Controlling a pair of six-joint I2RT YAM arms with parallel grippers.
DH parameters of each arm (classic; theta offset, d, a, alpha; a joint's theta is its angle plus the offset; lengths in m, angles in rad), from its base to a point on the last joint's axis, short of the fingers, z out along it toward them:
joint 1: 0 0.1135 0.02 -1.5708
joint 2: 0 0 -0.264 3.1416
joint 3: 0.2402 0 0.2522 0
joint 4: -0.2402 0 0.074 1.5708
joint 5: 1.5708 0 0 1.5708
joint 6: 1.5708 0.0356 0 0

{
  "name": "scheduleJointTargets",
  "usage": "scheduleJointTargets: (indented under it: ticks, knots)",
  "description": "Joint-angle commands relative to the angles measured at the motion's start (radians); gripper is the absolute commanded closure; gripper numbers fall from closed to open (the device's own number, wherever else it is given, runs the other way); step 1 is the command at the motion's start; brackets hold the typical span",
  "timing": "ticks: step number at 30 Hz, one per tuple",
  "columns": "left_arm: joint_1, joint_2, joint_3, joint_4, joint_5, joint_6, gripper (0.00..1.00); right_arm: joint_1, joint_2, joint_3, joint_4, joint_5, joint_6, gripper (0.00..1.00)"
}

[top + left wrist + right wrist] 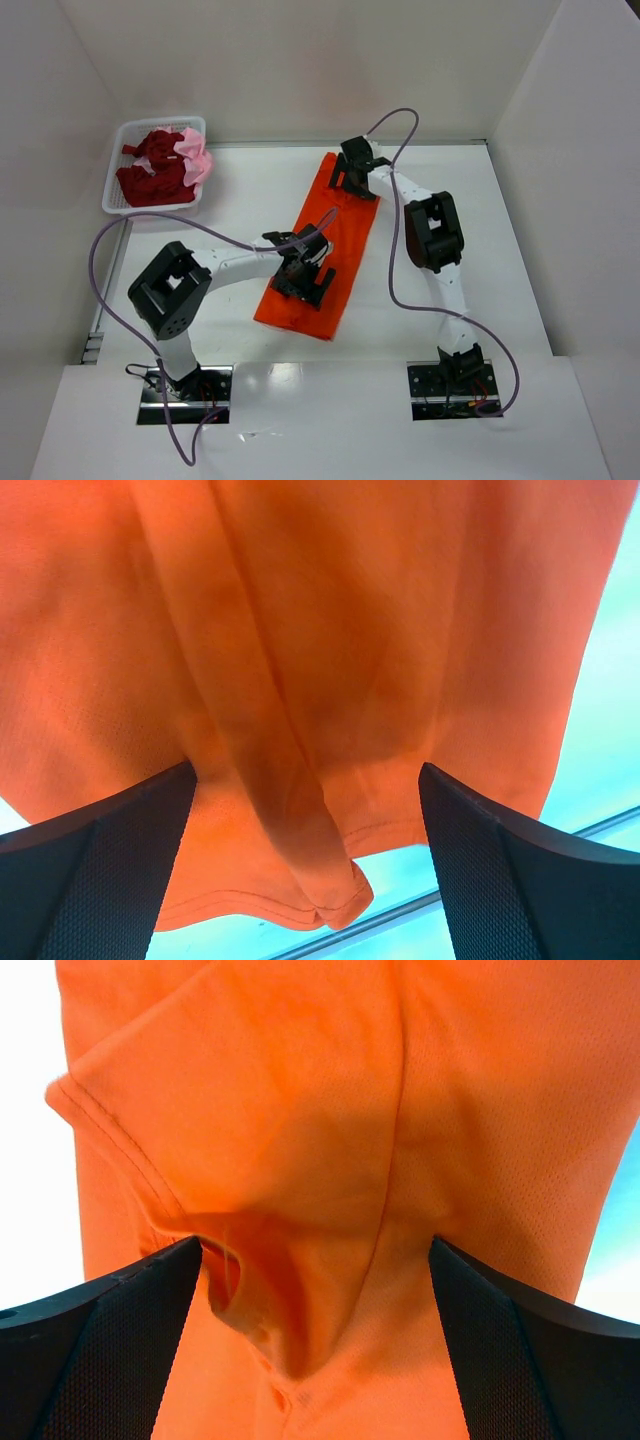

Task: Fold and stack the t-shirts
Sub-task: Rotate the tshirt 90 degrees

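Observation:
A bright orange t-shirt [338,235] lies on the white table as a long narrow strip, running from near left to far right. My left gripper [303,288] is down over its near end, open, with the hem and a lengthwise fold [300,810] between the fingers [120,830]. My right gripper [347,180] is down over the far end, open, straddling a pocket of rumpled cloth [290,1290] between its fingers [530,1340]. Neither one pinches the cloth. Dark red t-shirts [150,180] and a pale pink one [197,160] lie bunched in the basket.
The white mesh basket [113,185] stands at the far left corner. White walls close in the table at the back and on both sides. Purple cables loop from each arm over the table near the bases [185,392].

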Motion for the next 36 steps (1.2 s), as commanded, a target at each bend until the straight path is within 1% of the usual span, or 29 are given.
scheduleJointTargets:
  ticks: [1, 3, 8, 13, 15, 20, 25, 26, 28, 30, 32, 33, 34, 36]
  knots:
    - [-0.001, 0.039, 0.044, 0.006, 0.065, -0.001, 0.0, -0.004, 0.096, 0.102, -0.017, -0.035, -0.008, 0.0]
    - [-0.012, 0.05, 0.069, 0.017, 0.078, -0.012, 0.0, -0.004, 0.139, 0.159, -0.026, -0.048, -0.019, 0.0]
    - [-0.032, 0.099, 0.089, 0.035, 0.11, -0.021, 0.0, -0.004, 0.163, 0.207, -0.004, -0.077, -0.049, 0.0]
    - [-0.043, 0.121, 0.107, 0.044, 0.131, -0.041, 0.0, -0.004, 0.201, 0.293, 0.009, -0.152, -0.068, 0.0]
    - [-0.043, 0.121, 0.118, 0.054, 0.156, -0.05, 0.0, -0.004, 0.212, 0.307, 0.018, -0.173, -0.068, 0.0]
    - [-0.064, 0.155, 0.153, 0.066, 0.165, -0.059, 0.0, -0.004, 0.244, 0.34, 0.018, -0.247, -0.068, 0.0]
    - [-0.086, 0.174, 0.163, 0.066, 0.165, -0.068, 0.0, 0.015, 0.244, 0.341, 0.027, -0.258, -0.106, 0.0]
    - [-0.086, 0.174, 0.163, 0.066, 0.148, -0.078, 0.0, 0.015, 0.244, 0.341, 0.014, -0.241, -0.115, 0.0]
    - [-0.086, 0.132, 0.163, 0.055, 0.098, -0.087, 0.0, 0.015, 0.213, 0.318, 0.003, -0.201, -0.115, 0.0]
    - [-0.086, 0.095, 0.163, 0.032, 0.053, -0.098, 0.0, 0.015, 0.14, 0.25, 0.026, -0.178, -0.115, 0.0]
    - [-0.077, 0.03, 0.172, 0.0, 0.009, -0.107, 0.0, 0.015, 0.08, 0.204, 0.049, -0.167, -0.128, 0.0]
    - [-0.063, 0.007, 0.187, -0.011, -0.001, -0.107, 0.0, 0.015, 0.024, 0.171, 0.049, -0.167, -0.128, 0.0]
    - [-0.063, -0.046, 0.201, -0.02, -0.013, -0.107, 0.0, 0.004, -0.004, 0.155, 0.049, -0.176, -0.128, 0.0]
    - [-0.034, -0.104, 0.215, -0.04, -0.06, -0.116, 0.0, -0.01, -0.06, 0.103, 0.062, -0.187, -0.119, 0.0]
